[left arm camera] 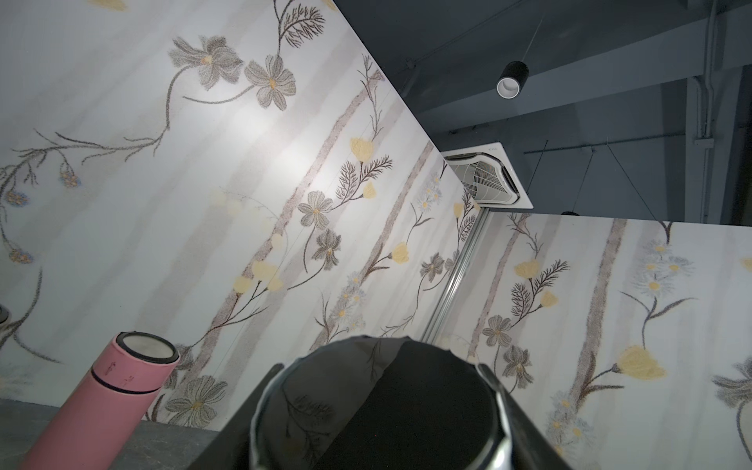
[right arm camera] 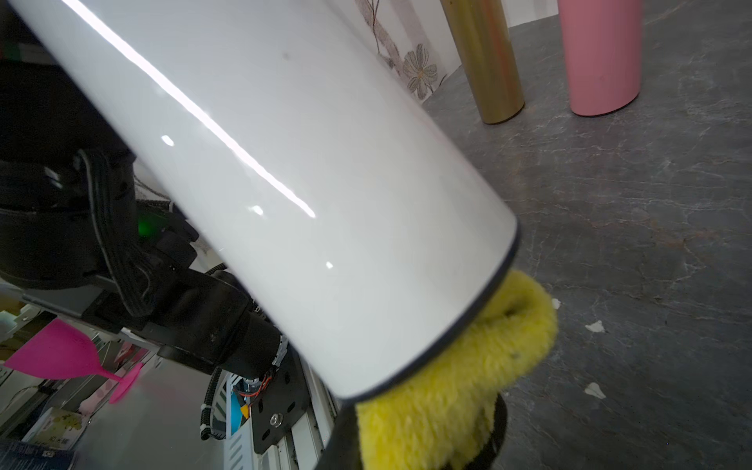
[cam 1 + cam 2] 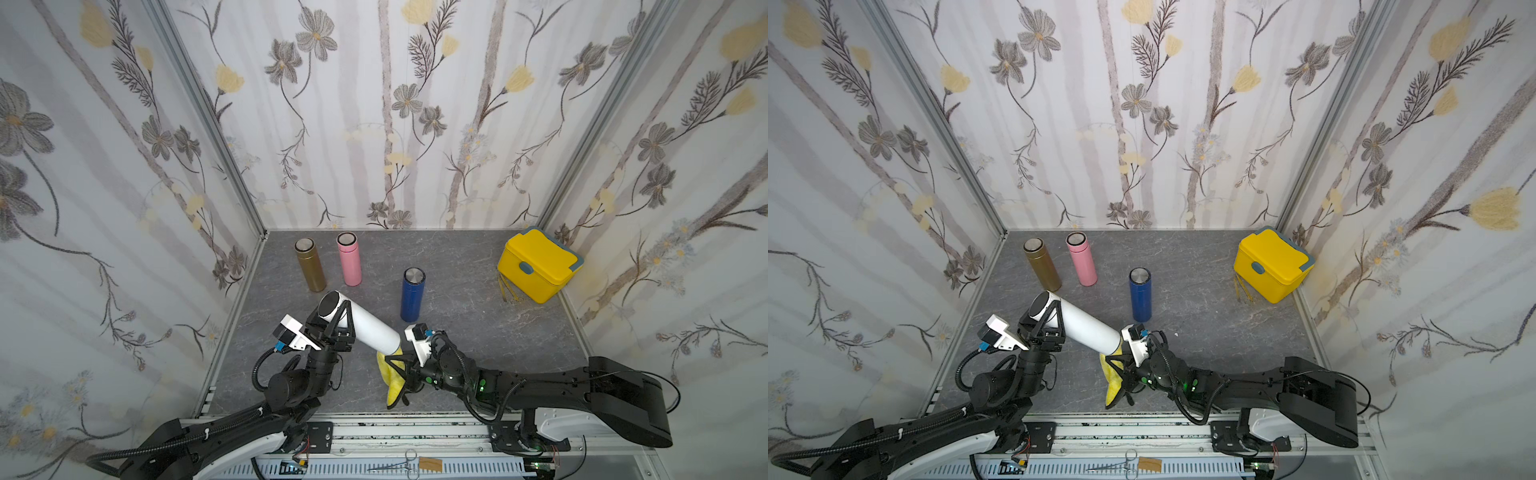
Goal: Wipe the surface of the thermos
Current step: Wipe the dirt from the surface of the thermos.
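Note:
A white thermos (image 3: 368, 325) (image 3: 1084, 324) hangs tilted above the grey table, with its dark lid end up and to the left. My left gripper (image 3: 340, 318) (image 3: 1051, 316) is shut on the thermos just below the lid. The lid (image 1: 378, 407) fills the bottom of the left wrist view between the two black fingers. My right gripper (image 3: 400, 370) (image 3: 1122, 370) is shut on a fluffy yellow cloth (image 3: 391, 372) (image 3: 1111, 376). The cloth (image 2: 468, 378) presses against the bottom rim of the thermos (image 2: 285, 183), and the rest of it hangs down.
Standing behind are a gold thermos (image 3: 311, 266), a pink thermos (image 3: 349, 259) (image 1: 101, 403) and a blue thermos (image 3: 412, 295), the blue one close to the white thermos's lower end. A yellow lidded box (image 3: 538, 264) sits at the back right corner. Floral walls enclose three sides.

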